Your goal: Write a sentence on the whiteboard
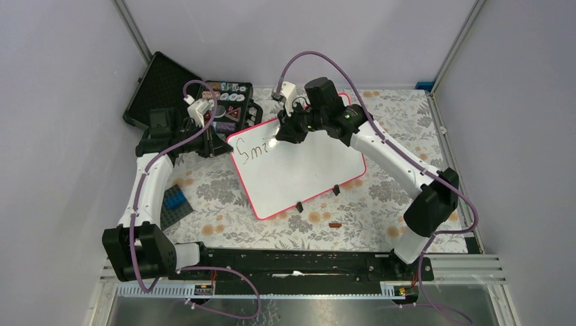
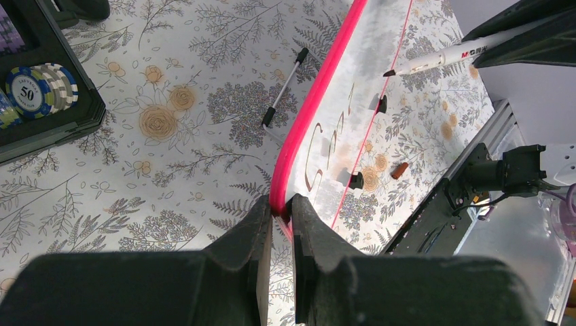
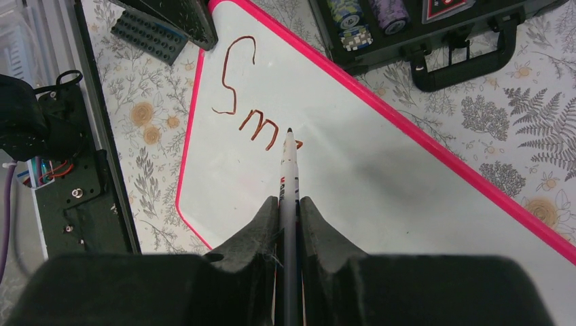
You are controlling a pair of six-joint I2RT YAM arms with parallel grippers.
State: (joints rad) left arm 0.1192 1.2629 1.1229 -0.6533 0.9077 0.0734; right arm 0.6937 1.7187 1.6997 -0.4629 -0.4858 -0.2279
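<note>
On the whiteboard (image 1: 306, 173), you have only "Sm" of the sentence (image 3: 234, 95); most remains. Your right gripper (image 3: 289, 202) pinches the marker (image 3: 290, 156), and your left gripper (image 2: 280, 207) clamps its edge.

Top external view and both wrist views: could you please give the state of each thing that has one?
whiteboard, face up, rim pinched by the left gripper.
sentence, unfinished, little more than "Sm" written.
marker, uncapped, tip clear of the board surface.
right gripper, shut on the marker.
black case, open.
</note>
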